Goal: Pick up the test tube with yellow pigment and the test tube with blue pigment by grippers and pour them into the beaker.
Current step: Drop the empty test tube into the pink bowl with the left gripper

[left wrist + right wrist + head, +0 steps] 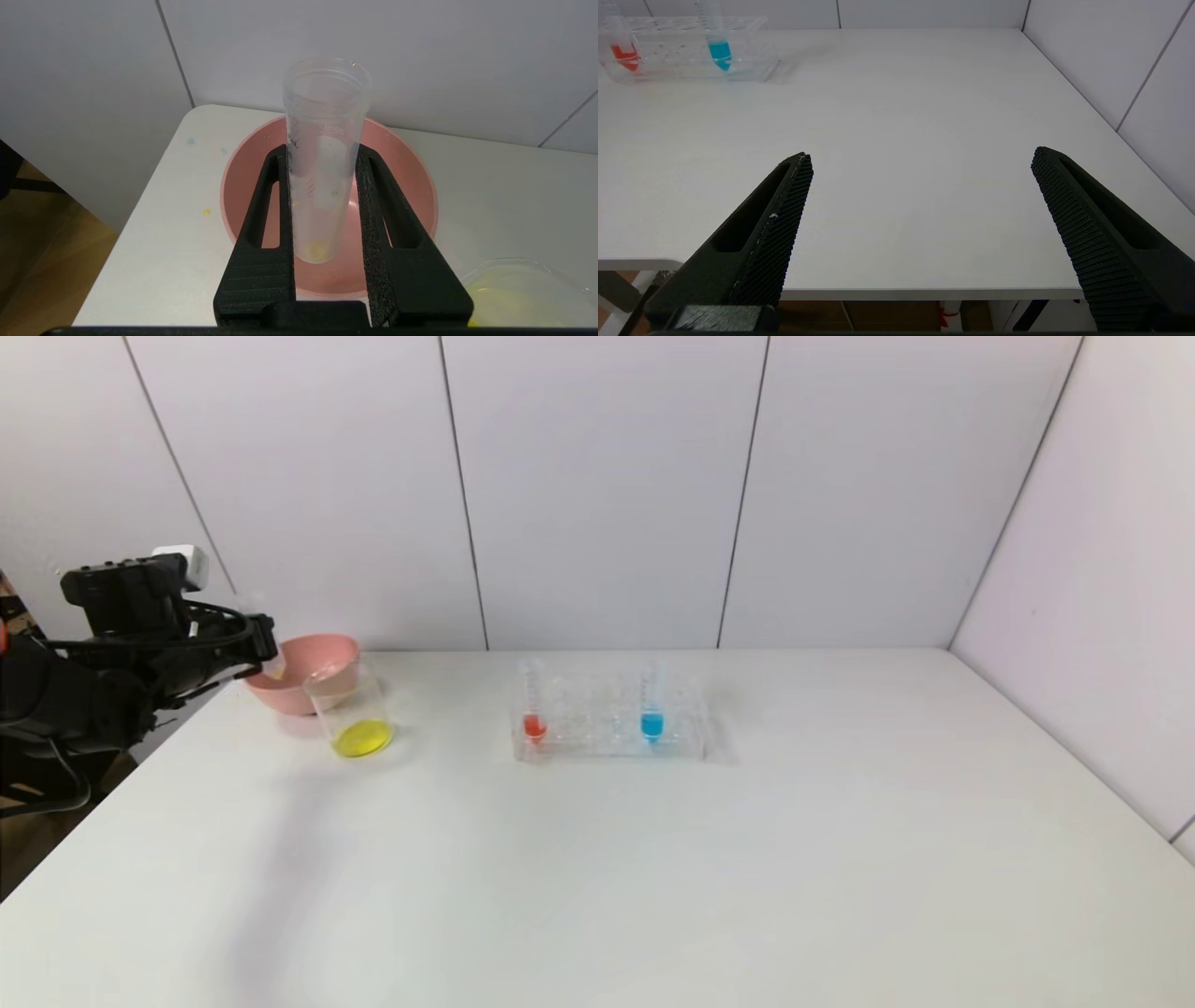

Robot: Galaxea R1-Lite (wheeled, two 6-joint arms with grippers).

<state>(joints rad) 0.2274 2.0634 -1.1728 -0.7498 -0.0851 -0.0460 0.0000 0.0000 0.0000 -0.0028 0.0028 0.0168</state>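
My left gripper (pixel 322 158) clamps the test tube with yellow pigment (pixel 322 154) mid-barrel over the pink bowl (pixel 411 172) (light, slick, probably brittle); right gripper (pixel 920 161) gapes wide.

Bright even light, soft faint shadows

Beaker (pixel 353 712) just before bowl (pixel 301 670) — rack (pixel 611 723) well right, two tubes in it.
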